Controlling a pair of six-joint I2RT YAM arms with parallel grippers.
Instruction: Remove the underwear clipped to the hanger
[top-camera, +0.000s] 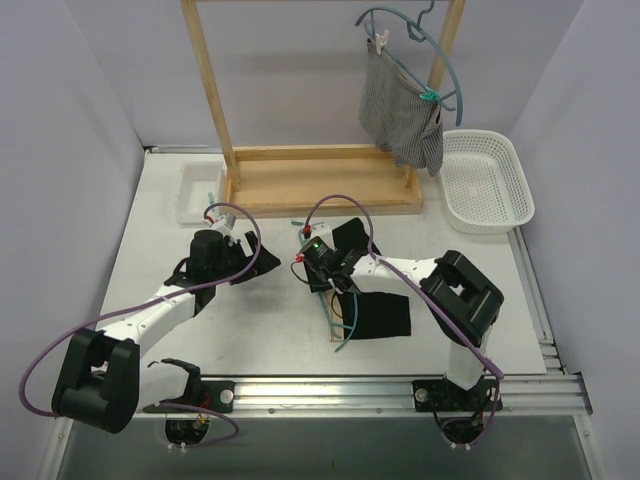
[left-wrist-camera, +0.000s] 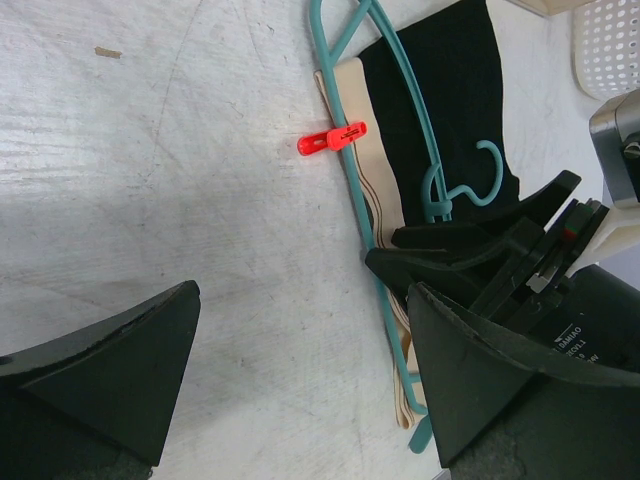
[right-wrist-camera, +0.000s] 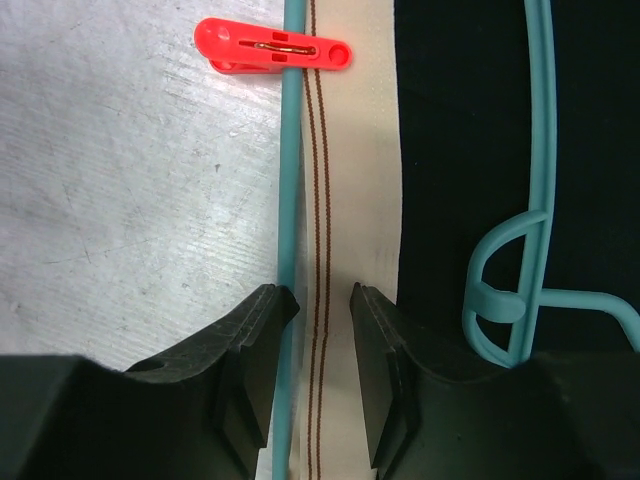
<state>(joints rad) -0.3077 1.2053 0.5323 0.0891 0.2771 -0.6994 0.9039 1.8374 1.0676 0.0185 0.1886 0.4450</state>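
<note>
Right jaws narrow, not closed. The tan waistband lies flat in the gap, and the teal hanger bar sits at the inner edge of one finger. Left jaws wide, over bare surface just left of that hanger.

The black underwear lies flat on the surface, mid-table ahead of my bases. A red clip pins its waistband to the hanger bar just ahead of my right jaws.

The grey striped underwear hangs clipped to a second teal hanger on the wooden rack at the far side. A white basket sits right of the rack, and a clear tray left of it.
</note>
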